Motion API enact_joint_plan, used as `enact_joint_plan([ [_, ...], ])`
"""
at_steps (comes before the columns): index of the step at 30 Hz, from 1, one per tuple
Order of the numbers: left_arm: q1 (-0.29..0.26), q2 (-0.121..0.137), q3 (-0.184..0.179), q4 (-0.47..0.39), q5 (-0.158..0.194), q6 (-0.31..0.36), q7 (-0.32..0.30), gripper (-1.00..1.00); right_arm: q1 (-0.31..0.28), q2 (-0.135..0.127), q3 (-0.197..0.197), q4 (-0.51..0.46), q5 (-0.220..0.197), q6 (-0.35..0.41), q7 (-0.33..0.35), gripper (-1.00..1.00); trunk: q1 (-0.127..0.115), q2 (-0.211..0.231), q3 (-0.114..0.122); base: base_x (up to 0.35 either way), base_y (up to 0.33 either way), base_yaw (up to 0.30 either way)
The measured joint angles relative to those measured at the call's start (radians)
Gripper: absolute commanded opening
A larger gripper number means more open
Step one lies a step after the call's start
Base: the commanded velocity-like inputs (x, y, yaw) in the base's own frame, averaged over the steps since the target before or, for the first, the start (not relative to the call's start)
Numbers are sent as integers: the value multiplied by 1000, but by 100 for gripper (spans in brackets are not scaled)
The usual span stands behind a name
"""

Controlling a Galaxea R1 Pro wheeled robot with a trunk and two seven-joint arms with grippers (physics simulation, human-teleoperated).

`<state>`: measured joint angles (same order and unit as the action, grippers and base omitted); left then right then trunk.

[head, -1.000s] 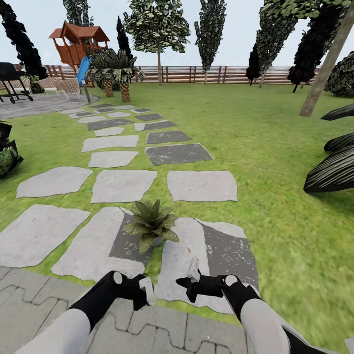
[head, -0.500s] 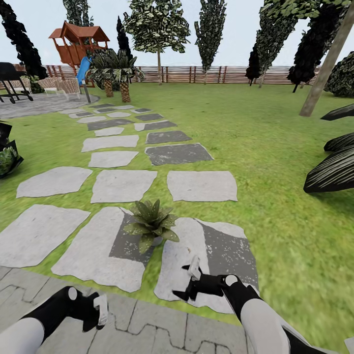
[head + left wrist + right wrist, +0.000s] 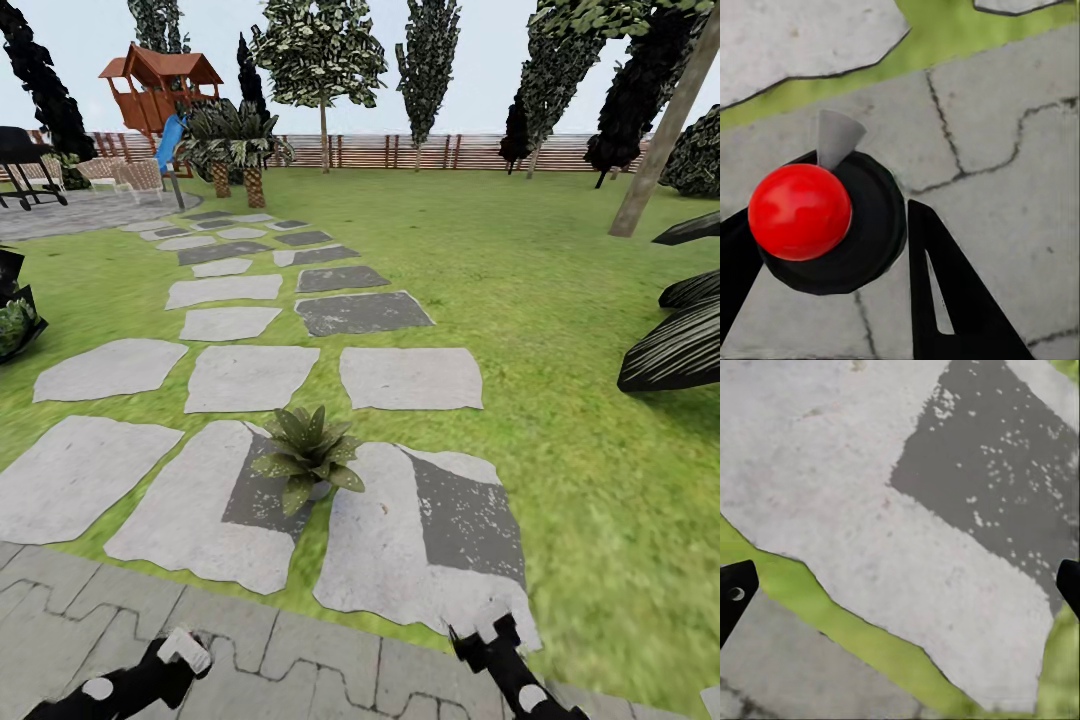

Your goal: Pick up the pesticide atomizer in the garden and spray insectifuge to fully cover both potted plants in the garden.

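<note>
Green lawn [image 3: 520, 300] of the garden and its pale stepping stones [image 3: 250, 375] sit exactly as a second ago, so the camera has not moved; only the arms have. Both have dropped back from in front of the potted plant [image 3: 306, 455] to the grey paving [image 3: 330, 660] near the base. The left tool [image 3: 170, 655] grips what looks like the pesticide atomizer [image 3: 825, 221], black-bodied with a red ball top, ready for spraying. The right tool [image 3: 490, 640] hangs empty, fingers spread wide. One rosette stands between two stones just ahead, apparently unsprayed. No lettering is legible anywhere.
</note>
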<state>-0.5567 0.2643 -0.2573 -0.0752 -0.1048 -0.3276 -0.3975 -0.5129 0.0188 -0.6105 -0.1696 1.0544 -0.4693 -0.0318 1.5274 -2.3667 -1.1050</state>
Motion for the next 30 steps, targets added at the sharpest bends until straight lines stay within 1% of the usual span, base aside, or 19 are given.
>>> enact_joint_plan([
  [1, 12, -3, 2, 0, 28, -3, 29, -100, 7, 0, -2, 10, -6, -3, -60, 100, 0, 0, 0, 0, 0, 0],
  [2, 26, -6, 4, 0, 64, -6, 67, -100, 13, -1, -2, 19, -15, -5, -138, 100, 0, 0, 0, 0, 0, 0],
  [3, 32, -7, 7, 1, 89, -8, 89, -100, 16, -1, -1, 22, -24, -6, -186, 100, 0, 0, 0, 0, 0, 0],
  [4, 41, -8, 9, 3, 128, -9, 114, -100, 18, -4, -1, 26, -38, -7, -248, 100, 0, 0, 0, 0, 0, 0],
  [5, 53, -8, 11, 5, 171, -11, 131, -100, 20, -10, -1, 29, -50, -8, -294, 100, 0, 0, 0, 0, 0, 0],
  [6, 65, -8, 11, 4, 202, -17, 138, -100, 23, -14, 0, 31, -58, -8, -314, 100, 0, 0, 0, 0, 0, 0],
  [7, 81, -8, 11, 5, 250, -43, 143, -100, 31, -18, 0, 33, -74, -13, -330, 100, 0, 0, 0, 0, 0, 0],
  [9, 106, -7, 12, 8, 330, -110, 159, -100, 46, -15, 3, 52, -98, -21, -343, 100, 0, 0, 0, 0, 0, 0],
  [10, 111, -7, 12, 8, 346, -120, 177, -100, 48, -15, 3, 77, -100, -22, -344, 100, 0, 0, 0, 0, 0, 0],
  [12, 117, -9, 11, 10, 359, -127, 224, -100, 50, -14, 4, 111, -103, -24, -345, 100, 0, 0, 0, 0, 0, 0],
  [15, 121, -10, 10, 12, 362, -130, 247, -100, 51, -10, 5, 124, -100, -23, -344, 100, 0, 0, 0, 0, 0, 0],
  [17, 121, -10, 10, 13, 363, -131, 251, -100, 55, -8, 5, 134, -100, -22, -343, 100, 0, 0, 0, 0, 0, 0],
  [23, 134, -8, 9, 12, 361, -132, 261, -100, 98, -10, 5, 141, -100, -20, -342, 100, 0, 0, 0, 0, 0, 0],
  [30, 135, -11, 7, 19, 361, -130, 281, -100, 104, -9, 6, 142, -100, -20, -342, 100, 0, 0, 0, 0, 0, 0],
])
